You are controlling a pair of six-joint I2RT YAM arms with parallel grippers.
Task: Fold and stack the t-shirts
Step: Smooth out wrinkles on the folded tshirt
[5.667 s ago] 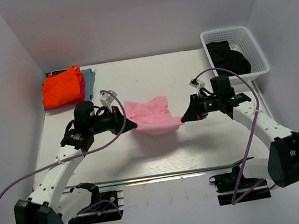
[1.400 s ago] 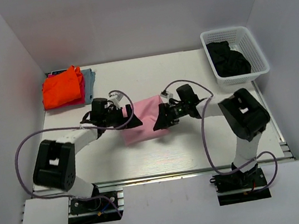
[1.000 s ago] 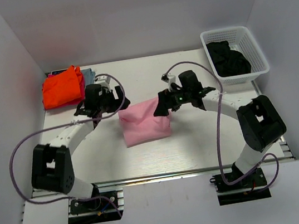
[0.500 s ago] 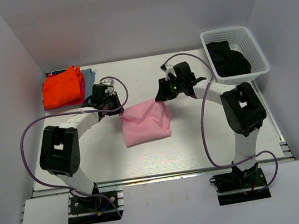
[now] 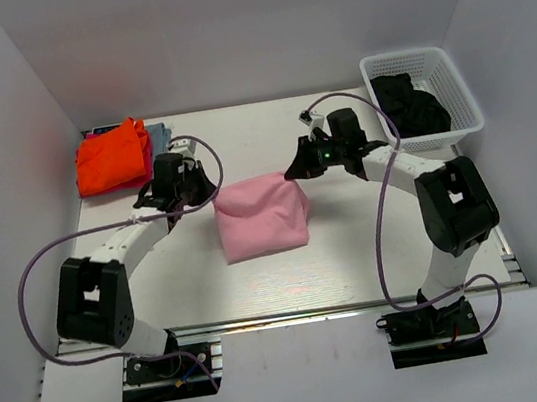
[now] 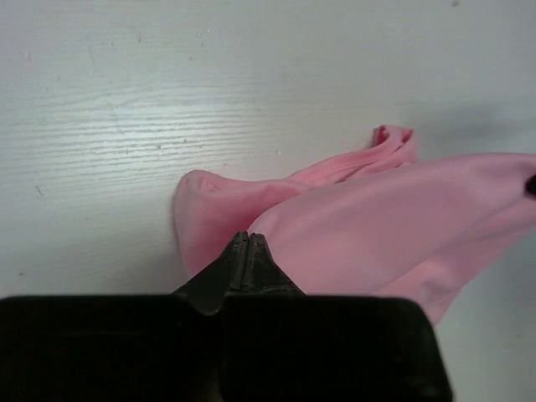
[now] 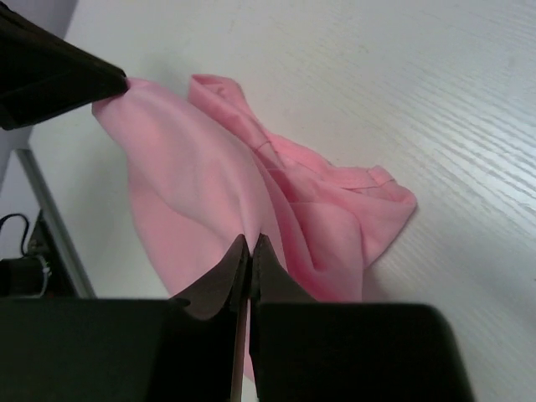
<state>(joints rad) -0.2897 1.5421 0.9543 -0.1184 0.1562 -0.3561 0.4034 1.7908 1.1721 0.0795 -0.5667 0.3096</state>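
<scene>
The light pink t-shirt [image 5: 261,220] is held up by its far corners over the middle of the table. My left gripper [image 5: 211,191] is shut on its far left corner, raised over the table. The left wrist view shows the shut tips [image 6: 249,237] in pink cloth [image 6: 377,226]. My right gripper [image 5: 292,171] is shut on the far right corner. In the right wrist view its tips [image 7: 251,240] pinch a pink fold [image 7: 193,193], with the left gripper [image 7: 117,84] at the opposite corner. The bright orange t-shirt [image 5: 111,159] tops a stack at the far left.
A grey-blue shirt [image 5: 160,136] and a red edge [image 5: 149,164] show under the orange one. A white basket [image 5: 407,57] at the far right holds a black shirt [image 5: 411,104]. White walls enclose the table on three sides. A metal rail [image 5: 286,315] runs along the near edge.
The pink shirt hung stretched between the raised grippers; its far edge is still held up between them. Both grippers swung in low, then drew back to its far corners.
</scene>
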